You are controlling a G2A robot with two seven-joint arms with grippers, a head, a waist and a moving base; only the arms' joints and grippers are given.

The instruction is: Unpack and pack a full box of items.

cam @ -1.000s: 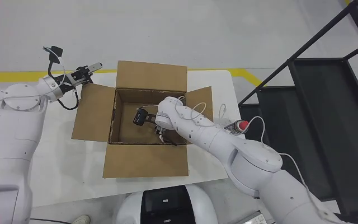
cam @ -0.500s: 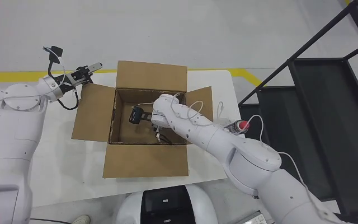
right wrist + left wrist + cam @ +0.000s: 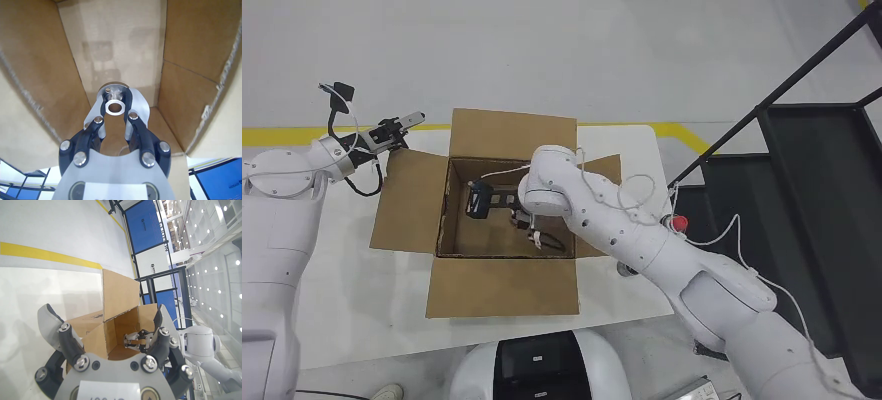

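A: State of right pincer?
B: Clenched on a small silver metal bushing with a round flange. Gripped at the neck between both pads, bore facing back toward the wrist.
A: Location of the piece?
B: Between the pincer's tips, down inside the open brown cardboard box. Cardboard walls on every side of the pincer, box floor just beyond the tips. The flange hangs clear of that floor.
A: State of left pincer?
B: Released, gripping nothing. Held outside the box over the white table, with a box corner and a flap just ahead of its tips. Well apart from the right pincer.
A: Box condition?
B: Top open, flaps spread outward.
A: Progress estimate?
B: Judged partway, nowhere near finished. One bushing in hand, inside the box; cannot tell from this alone whether headed out or in. Bare cardboard floor ahead of the right pincer as far as visible, so likely either the last piece of the unpack or the first of the repack.
A: Remaining?
B: In the first case: lift out, set down beside the box, then the whole repack. In the second: release on the floor, fetch the rest. Either way, flaps to close at the end, if required.
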